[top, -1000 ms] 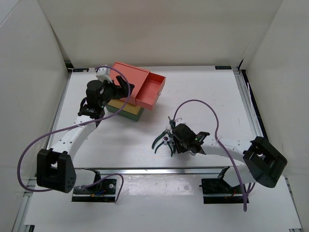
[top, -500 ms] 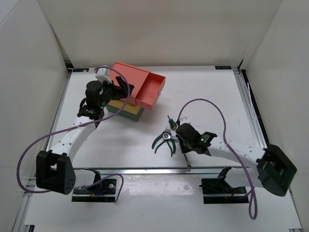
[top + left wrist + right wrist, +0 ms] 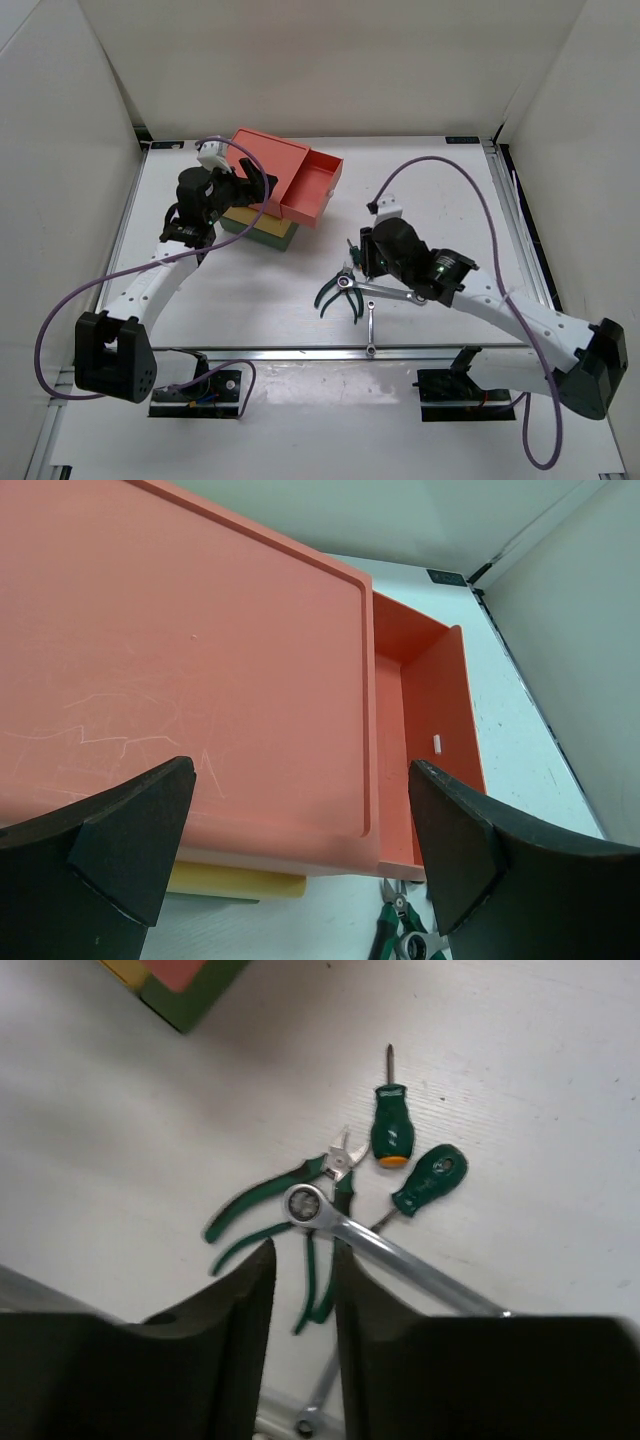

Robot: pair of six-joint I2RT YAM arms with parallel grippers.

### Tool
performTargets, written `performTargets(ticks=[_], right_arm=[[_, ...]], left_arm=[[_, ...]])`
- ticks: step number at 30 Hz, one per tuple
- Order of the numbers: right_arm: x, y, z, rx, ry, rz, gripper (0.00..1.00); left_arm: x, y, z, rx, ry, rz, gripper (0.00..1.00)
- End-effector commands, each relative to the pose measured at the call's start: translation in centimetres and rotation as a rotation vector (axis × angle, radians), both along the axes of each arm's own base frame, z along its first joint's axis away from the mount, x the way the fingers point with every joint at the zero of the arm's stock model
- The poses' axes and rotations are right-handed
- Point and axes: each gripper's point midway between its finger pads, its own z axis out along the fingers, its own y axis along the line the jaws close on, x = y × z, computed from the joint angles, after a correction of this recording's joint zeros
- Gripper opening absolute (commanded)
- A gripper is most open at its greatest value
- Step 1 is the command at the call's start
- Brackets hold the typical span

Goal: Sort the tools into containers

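The containers are a stack: a salmon-red box (image 3: 268,160) on top with its drawer (image 3: 312,190) pulled out, then a yellow one (image 3: 268,230), then a dark green one (image 3: 175,1005). My left gripper (image 3: 300,770) hovers wide open over the red box's lid (image 3: 180,660). The tools lie in a heap on the table. A silver wrench (image 3: 400,1255) rests across two green-handled pliers (image 3: 255,1212), with two stubby screwdrivers (image 3: 390,1130) beside them. A second wrench (image 3: 370,332) lies nearer the front. My right gripper (image 3: 303,1250) hangs above the heap, jaws narrowly parted with nothing between them.
White walls enclose the table on three sides. An aluminium rail (image 3: 300,352) runs along the front edge. Purple cables (image 3: 440,165) loop over both arms. The red drawer's inside (image 3: 430,710) shows nothing but a small white peg.
My right arm has lifted and drawn back from the tools toward the table's middle. One wrench now lies across the pliers, with a second uncovered near the front. The left arm has stayed still.
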Motion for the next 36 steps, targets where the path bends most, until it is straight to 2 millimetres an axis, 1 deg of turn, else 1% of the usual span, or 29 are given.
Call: performTargets(ticks=[1, 2, 3, 4, 5, 6, 8, 9, 12, 15, 16, 17, 18, 20, 23, 24, 26, 27, 28, 30, 36], right_arm=[[-0.5, -1.5, -5.1, -0.11, 0.093, -0.053, 0.39], [-0.8, -1.1, -6.4, -0.092, 0.122, -0.06, 0.45], [-1.8, -1.8, -8.9, -0.106, 0.174, -0.068, 0.51], [-2.4, -2.0, -10.4, -0.107, 0.206, -0.077, 0.53], [-2.9, -1.7, -11.6, -0.073, 0.255, -0.097, 0.54], [-3.9, -2.3, -13.4, -0.093, 0.295, -0.102, 0.54], [-4.9, -2.1, -14.8, -0.06, 0.352, -0.122, 0.54], [-5.7, -2.4, -16.1, -0.071, 0.386, -0.123, 0.54], [-6.8, -2.4, -17.6, -0.068, 0.439, -0.139, 0.54], [-7.8, -2.8, -19.1, -0.091, 0.481, -0.154, 0.54], [-8.4, -3.1, -19.8, -0.109, 0.504, -0.154, 0.54], [-8.6, -3.2, -20.1, -0.112, 0.515, -0.156, 0.54], [-9.2, -2.9, -20.5, -0.114, 0.528, -0.148, 0.54], [-10.2, -3.1, -21.5, -0.134, 0.566, -0.148, 0.54], [-11.5, -3.0, -22.1, -0.152, 0.603, -0.138, 0.54], [-12.3, -3.1, -22.4, -0.174, 0.618, -0.129, 0.54], [-12.9, -3.7, -22.8, -0.2, 0.638, -0.152, 0.53], [-13.3, -3.8, -22.8, -0.213, 0.642, -0.143, 0.53], [-13.7, -4.5, -22.9, -0.235, 0.656, -0.169, 0.52], [-14.4, -5.2, -22.8, -0.26, 0.664, -0.173, 0.52], [-15.9, -6.7, -22.4, -0.275, 0.675, -0.201, 0.5]], left_arm=[[-1.4, 0.0, -2.3, 0.004, 0.085, -0.022, 0.99], [-1.4, -0.1, -2.3, 0.006, 0.081, -0.024, 0.99], [-1.4, -0.1, -2.1, 0.002, 0.078, -0.026, 0.99], [-1.5, -0.2, -2.3, 0.002, 0.083, -0.029, 0.99], [-1.5, -0.2, -2.1, -0.003, 0.077, -0.032, 0.99], [-1.6, -0.2, -2.1, -0.002, 0.078, -0.035, 0.99], [-1.6, -0.3, -2.0, -0.005, 0.072, -0.038, 0.99], [-1.6, -0.3, -1.9, -0.008, 0.071, -0.034, 0.99], [-1.6, -0.5, -2.2, -0.008, 0.077, -0.045, 0.99], [-1.6, -0.4, -2.3, -0.009, 0.079, -0.041, 0.99], [-1.6, -0.2, -2.2, -0.008, 0.076, -0.037, 0.99], [-1.6, -0.3, -2.2, -0.007, 0.073, -0.04, 0.99], [-1.6, -0.3, -2.2, -0.006, 0.075, -0.037, 0.99], [-1.5, -0.2, -2.2, -0.003, 0.073, -0.033, 0.99], [-1.5, -0.2, -2.4, -0.001, 0.075, -0.035, 0.99], [-1.5, -0.1, -2.4, 0.0, 0.075, -0.033, 0.99], [-1.4, -0.2, -2.3, 0.0, 0.073, -0.034, 0.99], [-1.4, -0.3, -2.3, -0.001, 0.072, -0.035, 0.99], [-1.4, -0.2, -2.6, 0.0, 0.078, -0.032, 0.99], [-1.5, -0.4, -2.6, 0.0, 0.078, -0.042, 0.99], [-1.6, -0.4, -2.7, -0.004, 0.073, -0.046, 0.99]])
